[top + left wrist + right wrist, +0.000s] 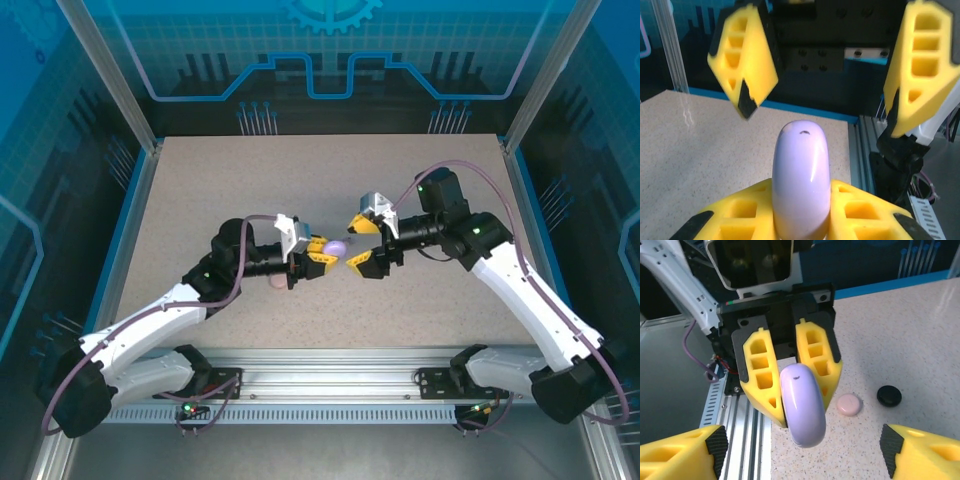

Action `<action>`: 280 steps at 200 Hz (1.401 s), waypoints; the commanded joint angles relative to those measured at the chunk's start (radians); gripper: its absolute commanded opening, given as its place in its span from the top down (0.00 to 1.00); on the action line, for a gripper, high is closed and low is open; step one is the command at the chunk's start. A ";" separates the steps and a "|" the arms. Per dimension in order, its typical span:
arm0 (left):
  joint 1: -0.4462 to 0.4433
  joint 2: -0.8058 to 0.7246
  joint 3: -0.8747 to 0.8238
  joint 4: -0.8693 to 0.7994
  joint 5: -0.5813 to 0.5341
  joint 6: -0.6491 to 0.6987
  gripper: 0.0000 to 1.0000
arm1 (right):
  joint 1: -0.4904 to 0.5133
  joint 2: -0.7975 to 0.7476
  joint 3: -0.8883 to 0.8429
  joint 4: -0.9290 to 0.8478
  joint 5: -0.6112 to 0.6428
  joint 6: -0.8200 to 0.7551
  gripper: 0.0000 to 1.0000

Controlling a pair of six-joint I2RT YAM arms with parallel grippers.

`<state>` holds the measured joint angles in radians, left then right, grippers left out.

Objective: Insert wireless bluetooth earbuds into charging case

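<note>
My left gripper (322,250) is shut on a closed lilac round charging case (335,246), held on edge above the table. In the left wrist view the case (801,175) stands up between my left gripper's (801,212) yellow fingers. My right gripper (358,245) faces it, open, one finger above and one below the case's free end without touching it. In the right wrist view the lilac case (802,405) hangs in front of my open right gripper (802,455). No earbuds are visible; they are hidden or out of view.
A pale pink round case (849,404) and a black round case (889,395) lie on the speckled table (920,330) under the left gripper. The aluminium rail (330,365) runs along the near edge, and blue walls enclose the table.
</note>
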<state>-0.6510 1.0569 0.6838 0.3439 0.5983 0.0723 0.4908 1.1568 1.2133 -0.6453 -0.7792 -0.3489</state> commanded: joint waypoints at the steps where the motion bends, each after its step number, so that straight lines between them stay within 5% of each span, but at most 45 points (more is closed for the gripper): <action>1: -0.018 -0.011 0.038 -0.053 -0.020 0.060 0.80 | 0.011 -0.006 -0.012 0.027 0.077 0.022 0.15; 97: -0.035 -0.005 0.053 -0.056 -0.020 0.065 0.81 | 0.059 0.078 0.031 0.055 0.149 0.045 0.17; 280: -0.052 0.005 0.061 -0.106 -0.048 0.101 0.82 | -0.011 0.088 0.077 0.074 0.137 0.103 0.17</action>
<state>-0.6941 1.0607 0.7120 0.2424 0.5388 0.1417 0.4934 1.2369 1.2587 -0.5919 -0.6350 -0.2684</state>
